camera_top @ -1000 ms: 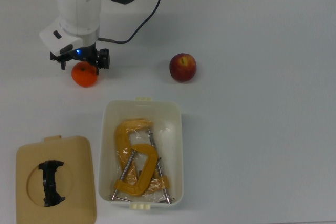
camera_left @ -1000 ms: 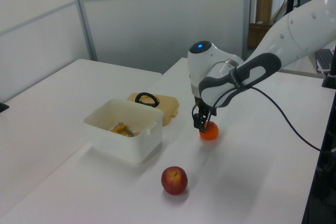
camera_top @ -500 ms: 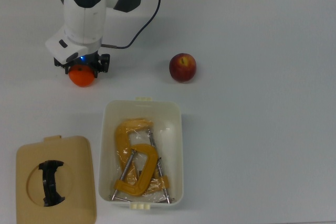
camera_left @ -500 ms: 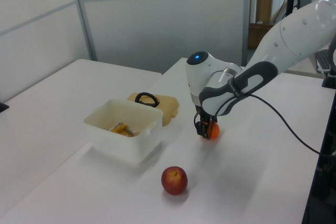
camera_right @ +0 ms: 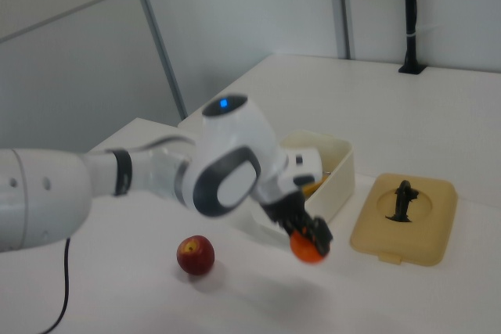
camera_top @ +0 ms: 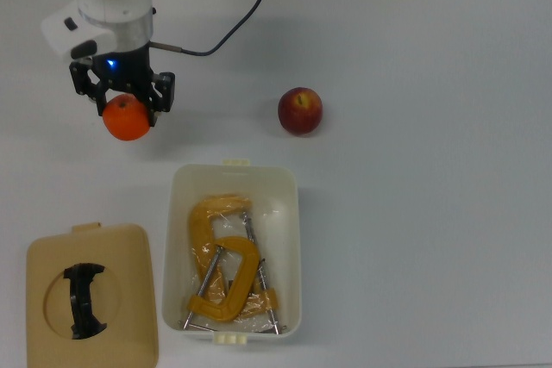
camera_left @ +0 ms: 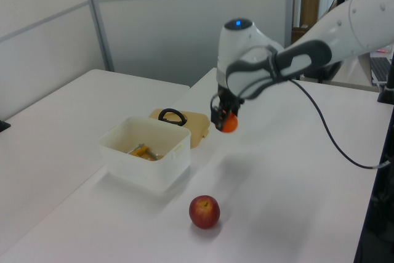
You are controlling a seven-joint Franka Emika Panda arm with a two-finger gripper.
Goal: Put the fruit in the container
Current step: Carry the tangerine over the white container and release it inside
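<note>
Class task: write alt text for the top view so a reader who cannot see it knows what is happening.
A white robot arm's black pincer grips a round orange citrus fruit above a white table. A dark-red apple sits apart; a cream plastic tub holds yellow clamps, beside a tan lid.

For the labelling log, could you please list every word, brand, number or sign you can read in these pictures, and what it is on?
None: no readable text shows on the arm, orange, apple, tub, lid or clamps.
</note>
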